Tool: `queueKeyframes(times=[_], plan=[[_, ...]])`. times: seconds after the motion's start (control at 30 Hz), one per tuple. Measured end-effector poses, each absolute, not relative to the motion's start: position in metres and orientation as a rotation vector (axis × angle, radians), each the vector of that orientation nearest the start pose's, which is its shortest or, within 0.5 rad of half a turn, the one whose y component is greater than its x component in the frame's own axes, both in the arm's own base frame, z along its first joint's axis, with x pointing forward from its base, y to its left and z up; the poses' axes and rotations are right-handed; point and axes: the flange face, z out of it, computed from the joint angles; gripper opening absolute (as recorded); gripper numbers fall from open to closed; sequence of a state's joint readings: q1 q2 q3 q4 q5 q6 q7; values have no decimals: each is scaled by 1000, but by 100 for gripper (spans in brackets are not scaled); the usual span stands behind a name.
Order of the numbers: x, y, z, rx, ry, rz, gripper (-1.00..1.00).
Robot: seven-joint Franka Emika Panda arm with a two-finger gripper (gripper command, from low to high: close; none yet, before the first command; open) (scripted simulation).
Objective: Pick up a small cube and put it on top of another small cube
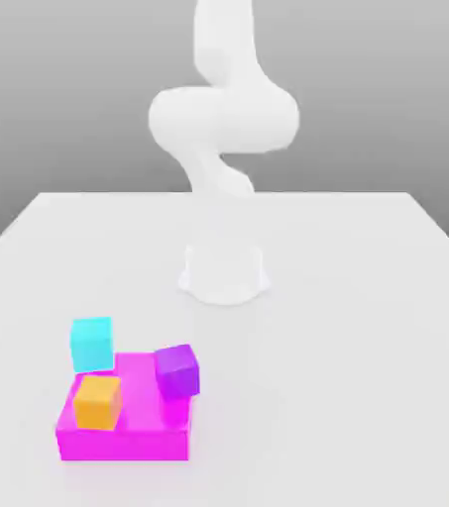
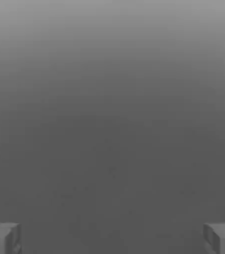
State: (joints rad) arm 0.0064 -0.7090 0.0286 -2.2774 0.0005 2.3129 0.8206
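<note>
**Three small cubes around a magenta block, arm up at the back**

In the lower left of the exterior view a flat magenta block lies on the white table. An orange cube sits on the block's top, toward its front corner on the exterior view's left. A purple cube is at the block's far corner on the exterior view's right, tilted and overhanging the edge; whether it rests fully on the block cannot be told. A cyan cube stands at the block's far corner on the exterior view's left, touching or just behind it, also slightly tilted. No cube is stacked on another.

The white arm rises from its round base at the centre of the frame, well apart from the cubes, and bends out of the top.

In the hand view the gripper has its two grey fingertips at the opposite lower corners, spread wide with nothing between them, against plain grey ground.
</note>
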Motion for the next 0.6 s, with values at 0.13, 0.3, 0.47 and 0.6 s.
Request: queueKeyframes(times=[0.13, 0.3, 0.47, 0.6], plan=[[426, 49, 652, -2562, 1022, -860, 0], [475, 93, 596, -2653, 1004, -729, 0], [513, 141, 530, -2739, 978, -595, 0], [532, 184, 472, -2806, 944, -484, 0]])
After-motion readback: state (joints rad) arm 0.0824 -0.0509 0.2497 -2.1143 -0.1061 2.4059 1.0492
